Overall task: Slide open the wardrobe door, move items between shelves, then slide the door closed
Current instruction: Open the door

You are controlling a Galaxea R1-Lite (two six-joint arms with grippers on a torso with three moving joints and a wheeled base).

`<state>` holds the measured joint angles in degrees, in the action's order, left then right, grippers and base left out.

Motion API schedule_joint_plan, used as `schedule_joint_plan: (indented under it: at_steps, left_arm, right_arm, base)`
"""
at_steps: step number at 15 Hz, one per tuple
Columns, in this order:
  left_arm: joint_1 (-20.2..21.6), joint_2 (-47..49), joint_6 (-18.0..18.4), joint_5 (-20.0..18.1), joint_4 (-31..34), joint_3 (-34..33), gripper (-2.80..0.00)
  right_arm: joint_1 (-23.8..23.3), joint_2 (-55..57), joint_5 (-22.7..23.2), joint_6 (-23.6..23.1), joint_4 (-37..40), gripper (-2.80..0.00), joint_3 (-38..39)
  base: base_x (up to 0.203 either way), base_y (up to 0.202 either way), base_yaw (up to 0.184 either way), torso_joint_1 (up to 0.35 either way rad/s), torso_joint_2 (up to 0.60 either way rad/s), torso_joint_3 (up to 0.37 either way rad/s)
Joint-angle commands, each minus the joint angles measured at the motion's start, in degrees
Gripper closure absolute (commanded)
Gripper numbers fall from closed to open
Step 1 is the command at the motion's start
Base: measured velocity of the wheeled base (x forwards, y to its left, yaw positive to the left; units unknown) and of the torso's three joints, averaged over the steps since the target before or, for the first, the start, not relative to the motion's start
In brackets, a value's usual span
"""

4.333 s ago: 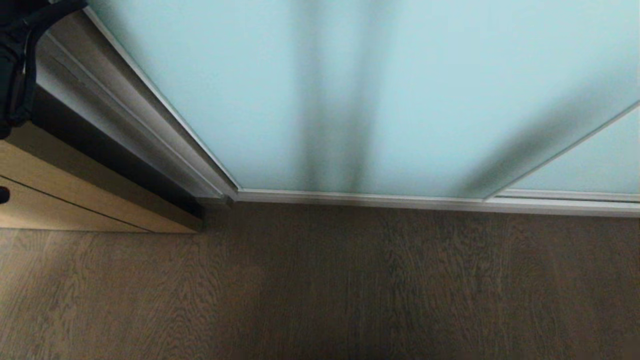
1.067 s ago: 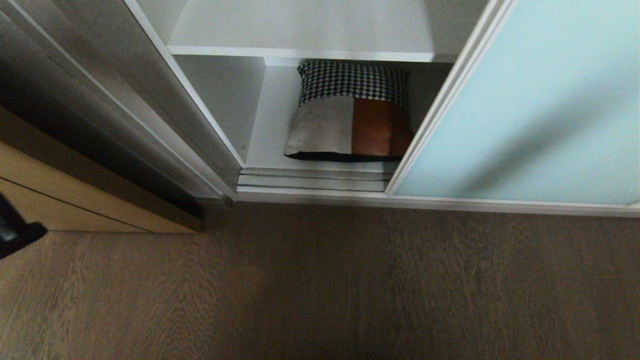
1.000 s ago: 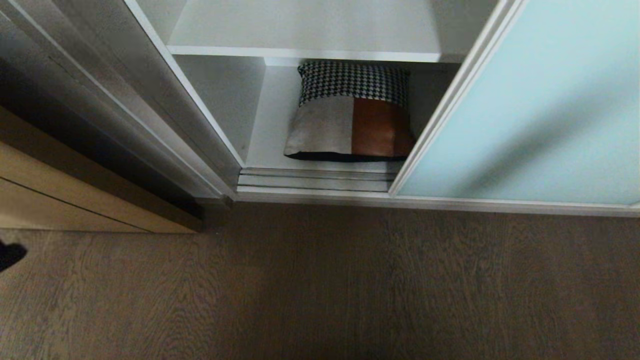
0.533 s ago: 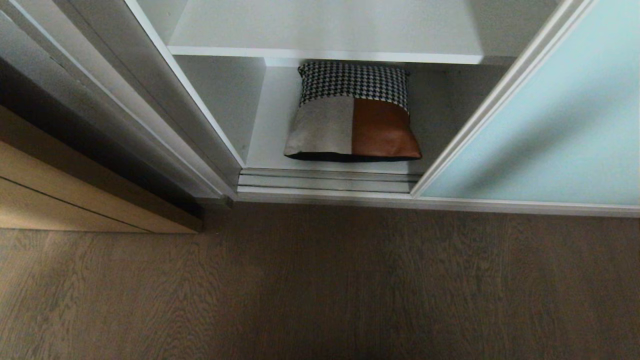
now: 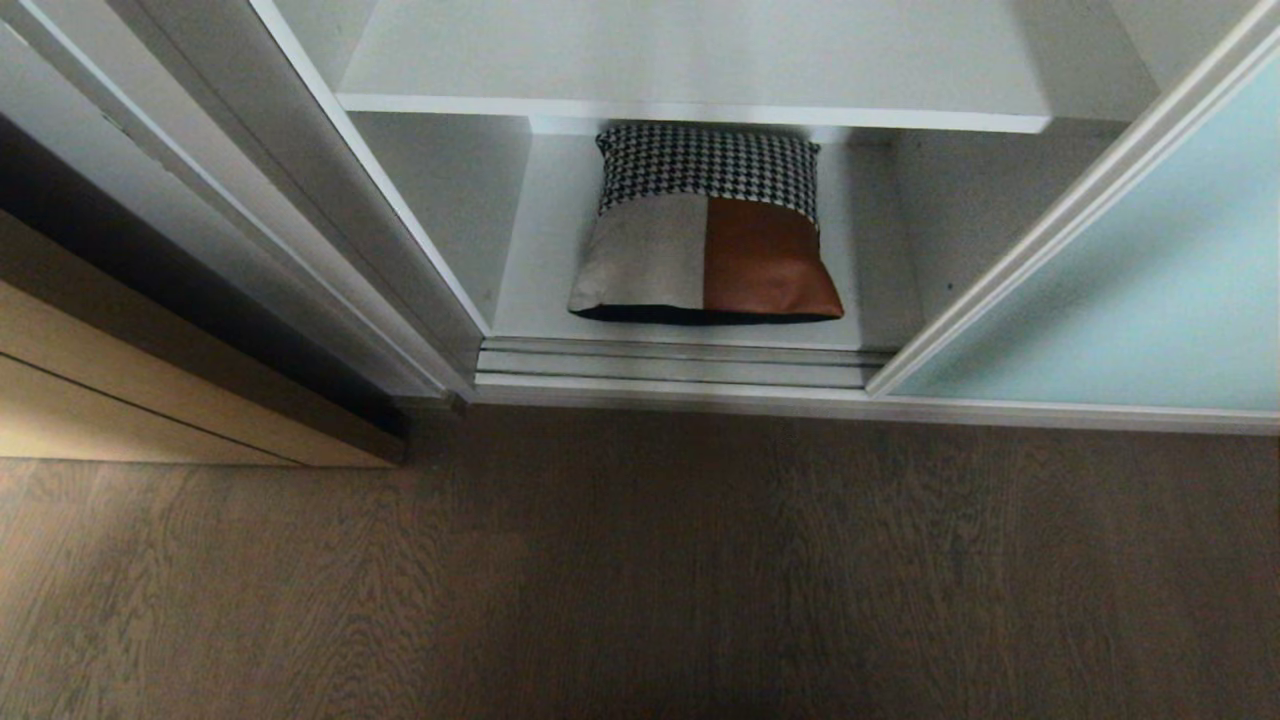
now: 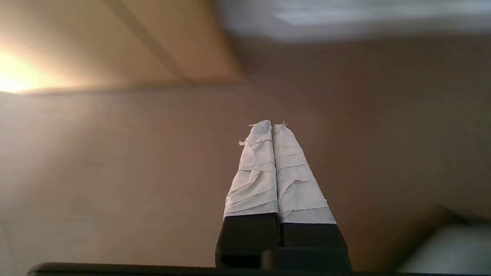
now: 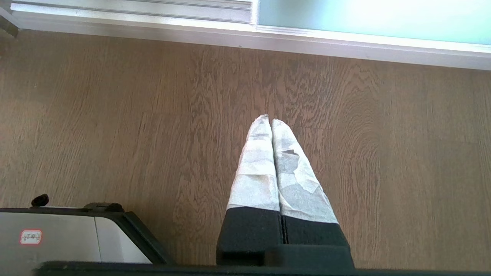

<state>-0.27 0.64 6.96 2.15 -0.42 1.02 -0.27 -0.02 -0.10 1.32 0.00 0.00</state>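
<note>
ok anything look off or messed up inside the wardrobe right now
Nothing stands out. The sliding wardrobe door is pushed aside to the right, and a patchwork cushion of houndstooth, grey and rust-brown panels lies flat on the bottom board, slightly left of its middle. The shelf above it looks bare. No spill or damage shows.

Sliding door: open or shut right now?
Open. The sliding door stands off to the right, baring the shelves and a patchwork cushion on the bottom board. Its far edge is out of frame.
</note>
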Motion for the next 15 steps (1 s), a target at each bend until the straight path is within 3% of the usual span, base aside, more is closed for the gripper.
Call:
schedule_joint_plan:
  at_steps: [1,2,6,11,15]
  left_arm:
    - [0.1,-0.6,-1.1,-4.1,2.8,-0.6,0.0]
    - [0.1,-0.6,-1.1,-4.3,5.5,0.6,0.0]
    - [0.1,-0.6,-4.1,-4.0,4.9,0.5,0.0]
    - [0.1,-0.6,-5.1,-3.3,4.7,0.4,0.0]
    - [0.1,-0.6,-5.6,-2.0,0.4,-1.0,0.0]
  right_arm:
    - [0.0,0.0,0.0,0.0,0.0,0.0,0.0]
    - [0.0,0.0,0.0,0.0,0.0,0.0,0.0]
    - [0.0,0.0,0.0,0.0,0.0,0.0,0.0]
    - [0.0,0.0,0.0,0.0,0.0,0.0,0.0]
    - [0.0,0.0,0.0,0.0,0.0,0.0,0.0]
  base:
    - [0.0,0.0,0.0,0.0,0.0,0.0]
    - [0.0,0.0,0.0,0.0,0.0,0.0]
    - [0.0,0.0,0.0,0.0,0.0,0.0]
    - [0.0,0.0,0.0,0.0,0.0,0.0]
    - [0.0,0.0,0.0,0.0,0.0,0.0]
